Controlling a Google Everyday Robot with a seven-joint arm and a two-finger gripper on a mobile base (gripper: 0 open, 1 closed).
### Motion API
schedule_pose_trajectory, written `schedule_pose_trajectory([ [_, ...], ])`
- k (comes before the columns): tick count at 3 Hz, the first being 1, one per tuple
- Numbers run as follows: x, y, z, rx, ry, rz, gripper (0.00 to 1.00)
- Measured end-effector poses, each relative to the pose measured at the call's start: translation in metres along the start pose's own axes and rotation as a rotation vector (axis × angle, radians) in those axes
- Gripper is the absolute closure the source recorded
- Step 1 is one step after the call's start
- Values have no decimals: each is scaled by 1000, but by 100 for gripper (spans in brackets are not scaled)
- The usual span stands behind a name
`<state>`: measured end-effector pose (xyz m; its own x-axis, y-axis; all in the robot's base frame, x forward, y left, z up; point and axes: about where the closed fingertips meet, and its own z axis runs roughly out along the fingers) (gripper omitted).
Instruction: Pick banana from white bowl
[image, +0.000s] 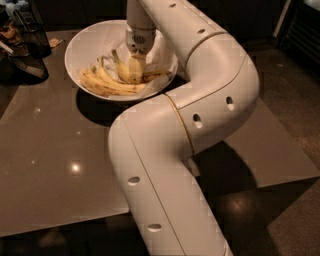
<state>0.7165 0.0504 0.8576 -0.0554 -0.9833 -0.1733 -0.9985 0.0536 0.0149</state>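
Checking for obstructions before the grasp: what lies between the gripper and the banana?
Nothing shows between them. In the camera view the gripper is down inside the white bowl, right at the banana, with the bunch of bananas beside it.

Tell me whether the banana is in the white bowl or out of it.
In. The banana lies inside the white bowl beside other bananas, the pincer directly over it.
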Motion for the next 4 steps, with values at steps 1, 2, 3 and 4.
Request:
schedule_pose_trajectory([
  [1, 0, 0, 0, 0, 0, 0, 59],
  [2, -6, -10, 2, 34, -19, 0, 82],
  [3, -6, -10, 2, 34, -19, 0, 100],
  [4, -3, -12, -17, 94, -53, -3, 100],
])
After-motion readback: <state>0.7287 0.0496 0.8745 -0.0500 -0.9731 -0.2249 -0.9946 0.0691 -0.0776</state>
